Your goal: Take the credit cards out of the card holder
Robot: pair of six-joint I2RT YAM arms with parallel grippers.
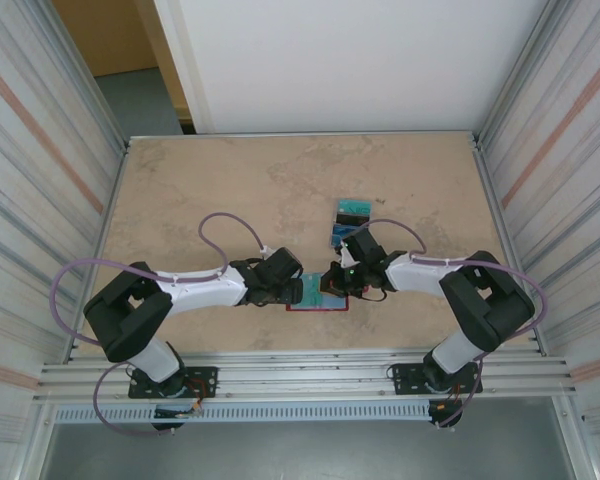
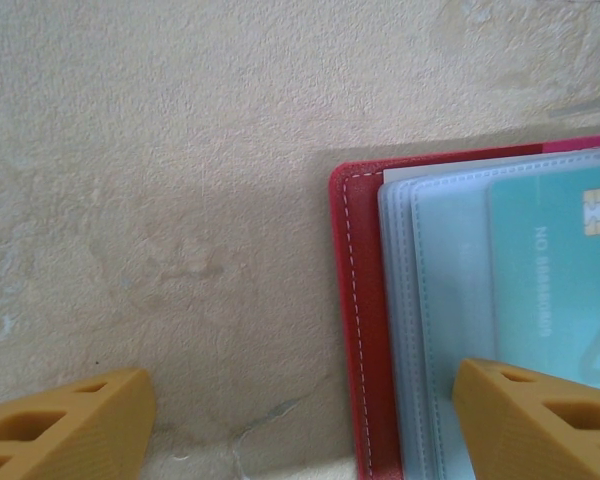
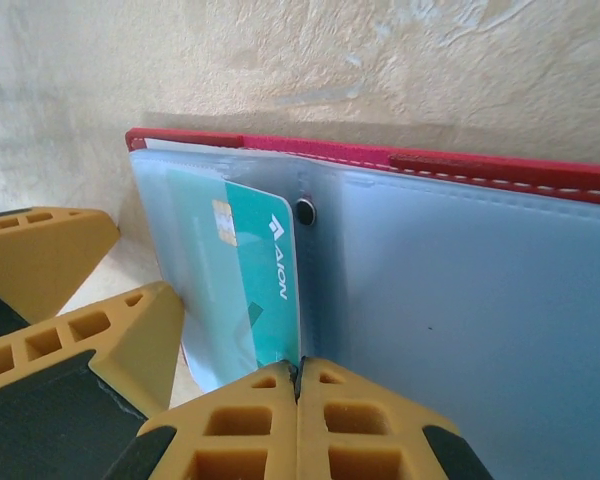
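From above, you see the red card holder (image 1: pixel 316 307) lying open near the front edge of the table (image 1: pixel 200 190), between your two arms. Your left gripper (image 1: pixel 296 290) is over its left half and your right gripper (image 1: pixel 332 282) over its right half. Several loose credit cards (image 1: pixel 348 222) lie on the table just beyond.

At your left wrist, the left gripper (image 2: pixel 302 385) has its jaws wide apart. One finger (image 2: pixel 65 425) is over bare table. The other is over the clear pockets, where a teal credit card (image 2: pixel 555 270) sits.

At your right wrist, the right gripper (image 3: pixel 300 378) has its fingertips pressed together on the lower corner of the teal credit card (image 3: pixel 265 285), which juts out of its pocket.
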